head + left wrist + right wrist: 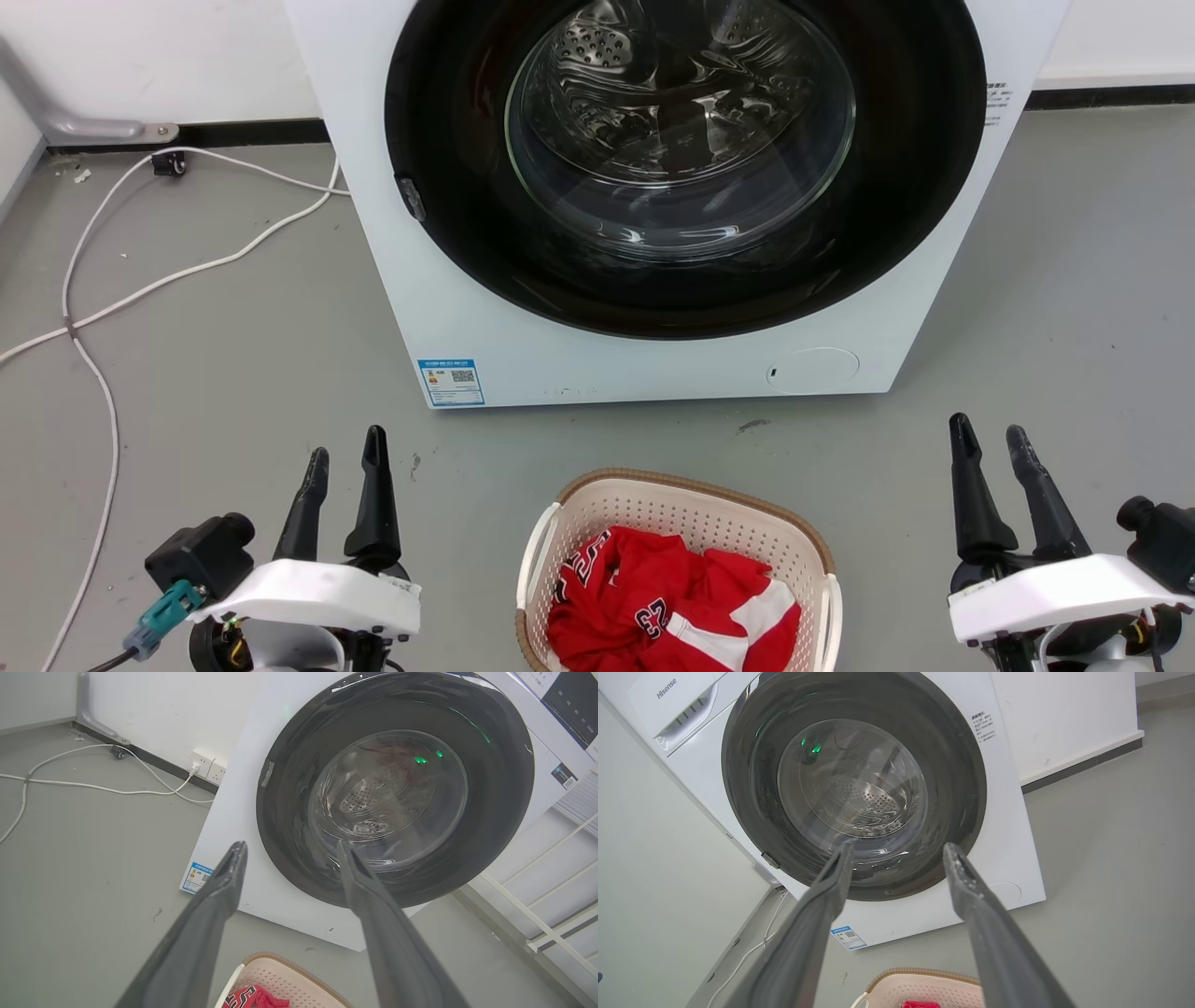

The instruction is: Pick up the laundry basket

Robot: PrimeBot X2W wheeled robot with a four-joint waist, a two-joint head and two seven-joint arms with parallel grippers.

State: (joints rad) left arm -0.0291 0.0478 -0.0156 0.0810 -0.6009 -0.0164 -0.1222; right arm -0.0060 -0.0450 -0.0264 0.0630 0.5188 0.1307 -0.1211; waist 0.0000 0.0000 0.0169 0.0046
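In the head view a glossy white washing machine with a round dark door and a perforated steel drum stands at twelve o'clock. At six o'clock on the smooth grey floor sits the laundry basket, rounded cream perforated plastic with a brown woven-look rim, holding a crumpled red-and-white garment. The left gripper at seven o'clock and the right gripper at five o'clock flank the basket without touching it, their tapered dark fingers spread and pointing toward the machine.
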